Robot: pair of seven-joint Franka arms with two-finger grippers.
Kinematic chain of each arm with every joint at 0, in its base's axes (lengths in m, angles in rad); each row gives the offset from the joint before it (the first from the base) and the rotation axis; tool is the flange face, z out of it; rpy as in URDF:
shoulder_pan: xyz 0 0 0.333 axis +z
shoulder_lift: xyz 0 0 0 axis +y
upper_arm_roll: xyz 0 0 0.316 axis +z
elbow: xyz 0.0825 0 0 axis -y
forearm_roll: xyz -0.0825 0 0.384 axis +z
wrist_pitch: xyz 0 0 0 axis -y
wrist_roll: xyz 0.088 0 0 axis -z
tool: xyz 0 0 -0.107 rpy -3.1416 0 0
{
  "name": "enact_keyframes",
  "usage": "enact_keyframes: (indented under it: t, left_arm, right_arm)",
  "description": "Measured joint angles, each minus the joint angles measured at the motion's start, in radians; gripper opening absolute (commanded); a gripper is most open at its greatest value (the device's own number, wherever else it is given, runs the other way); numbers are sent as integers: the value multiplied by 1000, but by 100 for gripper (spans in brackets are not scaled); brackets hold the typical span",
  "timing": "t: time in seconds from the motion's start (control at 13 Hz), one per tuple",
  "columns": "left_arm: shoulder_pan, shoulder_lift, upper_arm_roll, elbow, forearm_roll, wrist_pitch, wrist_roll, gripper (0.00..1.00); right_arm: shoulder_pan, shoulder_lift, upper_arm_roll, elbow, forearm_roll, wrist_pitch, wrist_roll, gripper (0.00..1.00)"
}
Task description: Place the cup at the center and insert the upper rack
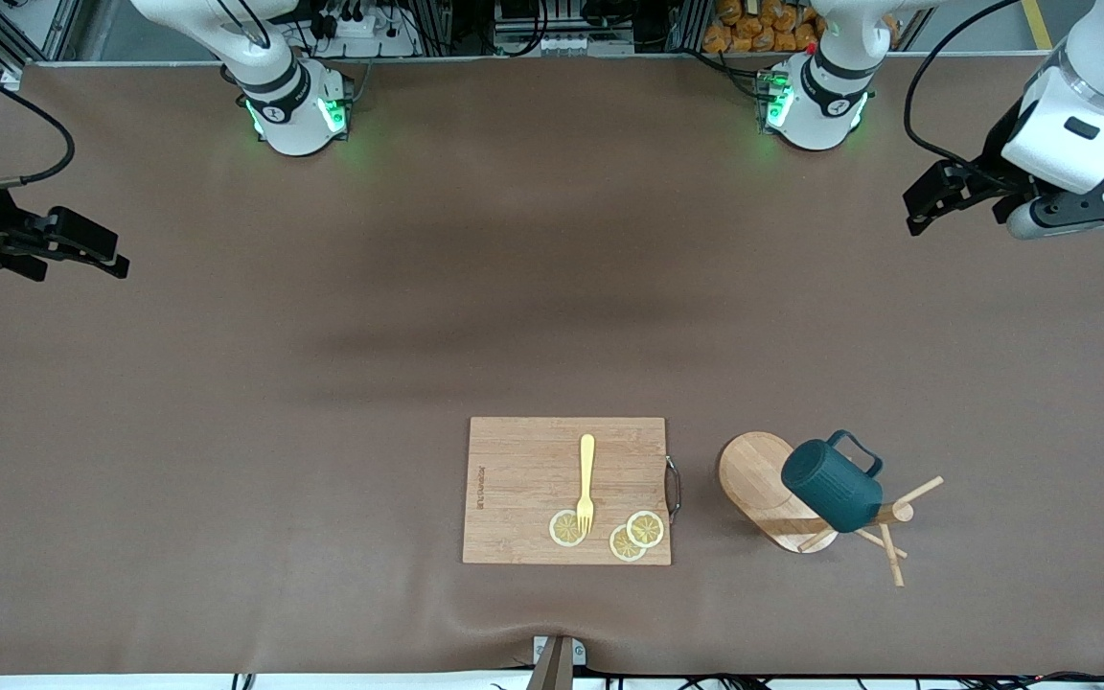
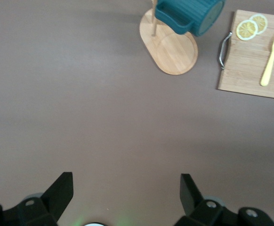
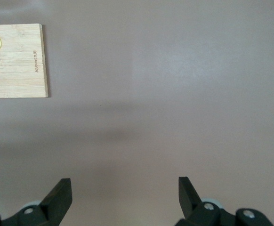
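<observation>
The dark teal cup hangs on a peg of the light wooden upper rack, which stands upright on its oval base toward the left arm's end of the table, near the front camera. The left wrist view shows the cup and the rack's base. My left gripper is open and empty, up in the air over bare table at the left arm's end; the left wrist view shows it too. My right gripper is open and empty over bare table at the right arm's end; the right wrist view shows it too.
A rectangular wooden cutting board lies beside the rack, toward the right arm's end. It carries a yellow fork and three lemon slices. The board also shows in both wrist views.
</observation>
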Motion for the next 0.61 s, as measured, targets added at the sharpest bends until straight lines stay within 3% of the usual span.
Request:
enact_keyframes:
  t: [0.61]
  left_arm:
    - [1, 42, 23, -19, -10, 24, 21, 100]
  right_arm:
    - [-5, 1, -3, -116, -93, 73, 0, 100]
